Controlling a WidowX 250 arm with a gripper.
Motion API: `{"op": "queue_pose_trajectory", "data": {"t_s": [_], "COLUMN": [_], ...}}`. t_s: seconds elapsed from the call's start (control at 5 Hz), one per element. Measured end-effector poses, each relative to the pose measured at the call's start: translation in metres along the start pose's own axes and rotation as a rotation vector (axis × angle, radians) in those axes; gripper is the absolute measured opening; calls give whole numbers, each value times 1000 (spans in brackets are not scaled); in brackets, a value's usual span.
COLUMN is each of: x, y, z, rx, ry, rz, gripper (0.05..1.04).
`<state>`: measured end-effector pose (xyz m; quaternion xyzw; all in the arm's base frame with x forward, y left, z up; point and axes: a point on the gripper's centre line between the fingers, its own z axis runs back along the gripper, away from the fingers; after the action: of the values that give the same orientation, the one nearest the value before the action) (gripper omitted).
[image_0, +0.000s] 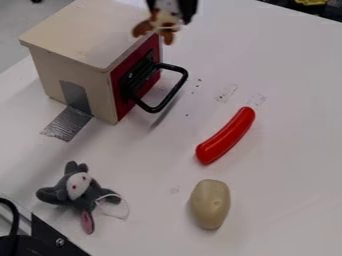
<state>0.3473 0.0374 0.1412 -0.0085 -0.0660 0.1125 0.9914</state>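
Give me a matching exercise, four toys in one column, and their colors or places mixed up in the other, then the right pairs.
1. Brown-and-white soft toy
2. Curved, sausage-shaped toy
3. Potato-shaped toy
4. Gray soft toy

A. Pale tan, on the white table
B. Held up in the pincer
C. At the lower left, with a white string loop
D. Glossy red, between the box with the black handle and the pale tan toy

Right pairs: 1-B, 2-D, 3-A, 4-C

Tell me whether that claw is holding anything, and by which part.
The gripper holds a small brown-and-white plush toy by its upper part.
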Motion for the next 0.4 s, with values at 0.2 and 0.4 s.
{"op": "queue_pose_trajectory", "data": {"t_s": [0.2,0.4], "x": [25,55], "y": [-45,-60], "z": [-25,-52], "rx": [1,16], "ry": [-23,-32], "rz": [-4,20], "gripper": [570,571]}}
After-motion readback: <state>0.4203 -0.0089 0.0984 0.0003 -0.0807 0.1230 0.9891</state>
